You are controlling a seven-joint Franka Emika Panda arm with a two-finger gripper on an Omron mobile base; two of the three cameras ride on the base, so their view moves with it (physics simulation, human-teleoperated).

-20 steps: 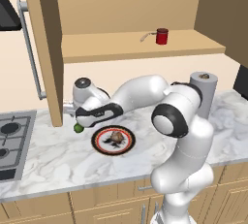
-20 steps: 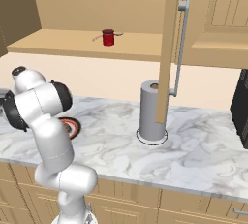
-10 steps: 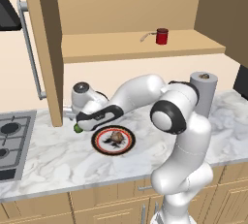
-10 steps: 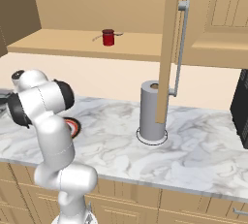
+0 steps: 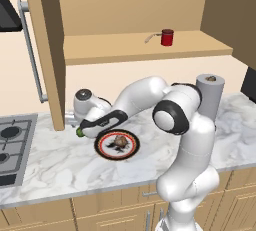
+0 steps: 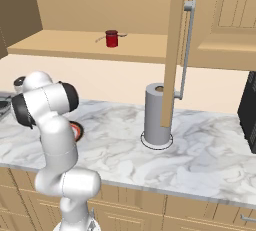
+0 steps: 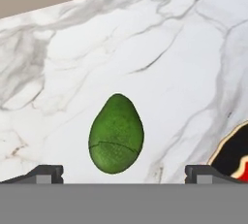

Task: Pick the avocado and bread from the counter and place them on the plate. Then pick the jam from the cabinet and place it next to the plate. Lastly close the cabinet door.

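- While the gripper [image 7: 123, 173] hung low over the counter [image 7: 160, 48], its fingers stood wide apart and held nothing; the avocado [image 7: 116, 134] lay between the two tips, just ahead of them, its long axis running away from the hand.
- Just right of it was the plate [image 5: 117, 144], with the bread [image 5: 119, 140] on it.
- Compared with a second earlier, the hand had moved left and lower, toward the avocado.

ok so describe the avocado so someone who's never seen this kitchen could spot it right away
Start at the marble counter, between the stove and the patterned plate. Just off the plate's rim, under the open gripper, lies the avocado. It is the one green thing there, egg-shaped and bare on the marble, unlike the brown bread sitting on the plate.
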